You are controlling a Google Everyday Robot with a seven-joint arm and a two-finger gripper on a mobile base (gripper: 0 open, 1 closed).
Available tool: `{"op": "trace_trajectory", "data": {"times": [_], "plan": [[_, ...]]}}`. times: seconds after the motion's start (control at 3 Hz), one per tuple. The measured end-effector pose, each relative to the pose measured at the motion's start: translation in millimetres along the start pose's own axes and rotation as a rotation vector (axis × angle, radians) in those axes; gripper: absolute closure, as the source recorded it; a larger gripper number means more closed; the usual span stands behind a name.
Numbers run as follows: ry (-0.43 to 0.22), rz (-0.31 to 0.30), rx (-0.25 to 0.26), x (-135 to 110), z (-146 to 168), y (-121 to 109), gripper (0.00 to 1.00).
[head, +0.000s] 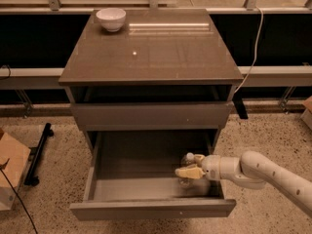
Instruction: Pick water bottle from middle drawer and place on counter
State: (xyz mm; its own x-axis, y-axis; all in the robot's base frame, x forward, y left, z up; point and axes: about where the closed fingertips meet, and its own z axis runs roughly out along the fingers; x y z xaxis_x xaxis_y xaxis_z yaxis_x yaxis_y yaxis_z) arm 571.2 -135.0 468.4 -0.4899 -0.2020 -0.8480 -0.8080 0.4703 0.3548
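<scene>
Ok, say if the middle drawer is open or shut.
Open: middle drawer pulled out, grey inside showing, water bottle in its right side.

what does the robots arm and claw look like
The arm is white and smooth, made of rounded tube-like segments with a bulging joint at the wrist. The claw at its end is pale yellowish tan and narrows toward the tip; it is inside the open drawer, near the right side. No cables are visible.

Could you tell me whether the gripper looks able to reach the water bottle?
Probably yes: the middle drawer is pulled open, nothing covers the water bottle, and the gripper is right at it inside the drawer.
</scene>
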Motion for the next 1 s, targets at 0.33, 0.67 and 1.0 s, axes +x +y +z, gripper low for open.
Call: {"op": "trace_trajectory", "data": {"times": [0.33,0.67,1.0], "plan": [[0.003,-0.012,-0.010,-7,4,8,0.66],[0.026,-0.076,-0.010,-37,-8,26,0.89],[0.063,-0.164,-0.023,-87,-35,54,1.00]]}}
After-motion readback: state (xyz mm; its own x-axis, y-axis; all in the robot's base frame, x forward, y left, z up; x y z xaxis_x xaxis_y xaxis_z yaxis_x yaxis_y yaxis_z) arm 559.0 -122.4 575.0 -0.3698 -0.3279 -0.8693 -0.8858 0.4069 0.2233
